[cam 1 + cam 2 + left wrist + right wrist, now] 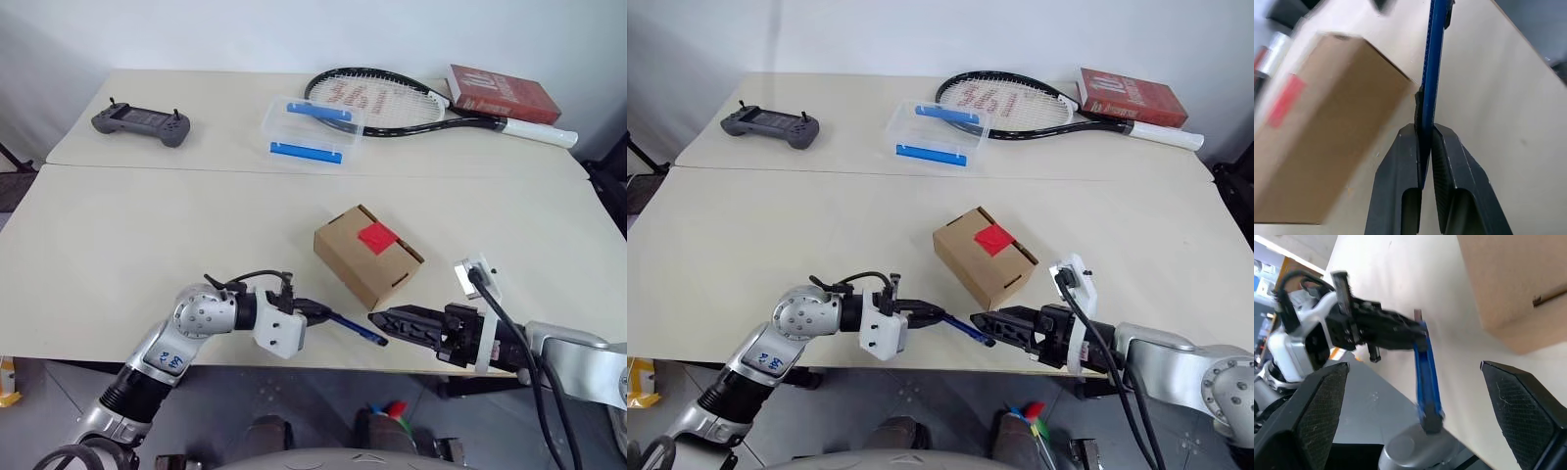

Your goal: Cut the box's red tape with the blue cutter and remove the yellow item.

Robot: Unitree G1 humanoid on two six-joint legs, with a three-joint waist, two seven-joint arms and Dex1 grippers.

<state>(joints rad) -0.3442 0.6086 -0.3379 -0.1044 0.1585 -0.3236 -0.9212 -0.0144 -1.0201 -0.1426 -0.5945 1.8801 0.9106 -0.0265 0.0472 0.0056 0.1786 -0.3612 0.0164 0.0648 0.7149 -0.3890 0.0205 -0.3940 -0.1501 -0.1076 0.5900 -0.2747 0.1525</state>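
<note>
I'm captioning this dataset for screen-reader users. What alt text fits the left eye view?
The left claw is shut on the blue cutter, pointing it toward the open right claw at the table's near edge. Behind them sits the box with red tape on top.

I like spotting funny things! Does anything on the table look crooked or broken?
Nothing looks broken or spilled. The box sits turned at an angle to the table edge, its red tape uncut. The left gripper is shut on the blue cutter near the front edge, facing the open right gripper.
</note>
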